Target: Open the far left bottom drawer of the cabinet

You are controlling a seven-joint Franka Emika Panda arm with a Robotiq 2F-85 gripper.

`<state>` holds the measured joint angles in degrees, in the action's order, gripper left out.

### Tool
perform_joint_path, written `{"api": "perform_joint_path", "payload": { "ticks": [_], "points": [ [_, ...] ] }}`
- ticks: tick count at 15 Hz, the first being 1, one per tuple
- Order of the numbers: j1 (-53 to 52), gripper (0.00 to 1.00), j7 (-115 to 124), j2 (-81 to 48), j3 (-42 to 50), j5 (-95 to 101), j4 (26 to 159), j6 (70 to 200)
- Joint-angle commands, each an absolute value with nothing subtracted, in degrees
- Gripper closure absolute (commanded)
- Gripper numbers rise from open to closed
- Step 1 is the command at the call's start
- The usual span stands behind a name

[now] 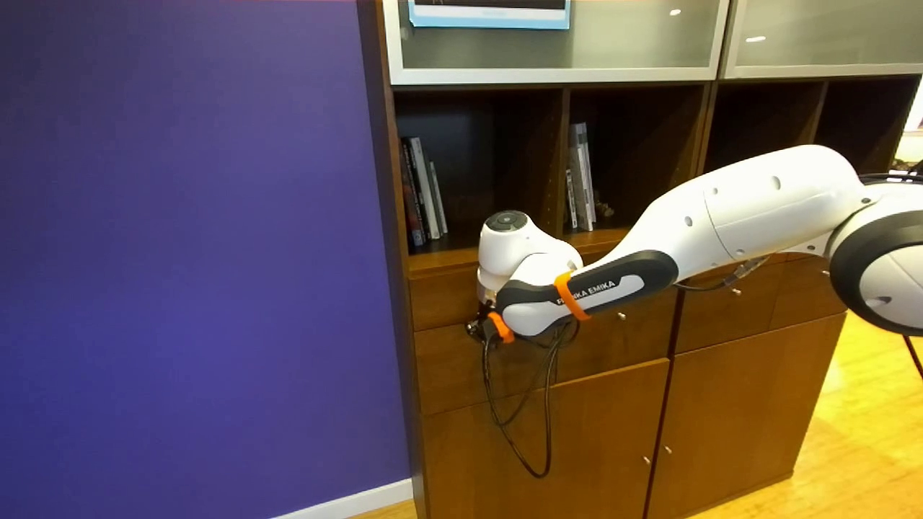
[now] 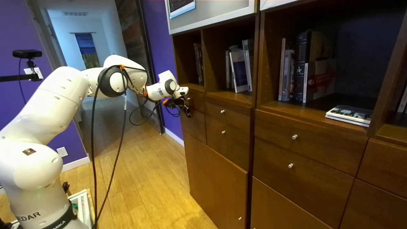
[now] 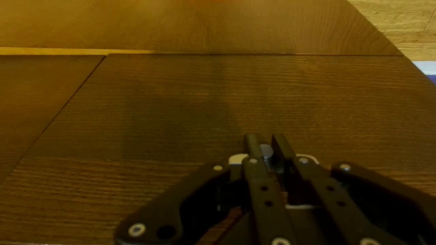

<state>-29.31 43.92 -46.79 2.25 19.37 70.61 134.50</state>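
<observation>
The cabinet is brown wood and shows in both exterior views. Its far left bottom drawer lies above a large door and looks flush with the neighbouring front. It also shows beyond the arm in an exterior view and fills much of the wrist view. My gripper is at the drawer front, its fingers close together around the small silver knob, seemingly touching it. The gripper also shows in both exterior views, where the knob is hidden.
The shallower upper drawer is just above the gripper. A purple wall stands beside the cabinet. A black cable hangs from the wrist in front of the door. Books stand on the shelf above.
</observation>
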Motion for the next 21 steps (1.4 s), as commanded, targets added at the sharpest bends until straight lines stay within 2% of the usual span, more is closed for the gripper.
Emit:
{"api": "perform_joint_path", "payload": {
  "ticks": [1, 7, 13, 14, 21],
  "points": [
    [-28.55, 0.96, 41.85, -42.36, -1.32, 15.46, 75.73, 128.36],
    [-27.51, 0.96, 41.55, -33.07, -5.48, 9.77, 88.59, 121.76],
    [-26.14, 0.96, 42.34, -25.04, -8.51, 4.76, 100.52, 122.34],
    [-26.01, 0.67, 42.10, -24.39, -8.90, 4.40, 101.28, 122.53],
    [-24.61, 0.19, 41.92, -18.56, -11.32, -2.15, 102.30, 118.96]
  ]
}}
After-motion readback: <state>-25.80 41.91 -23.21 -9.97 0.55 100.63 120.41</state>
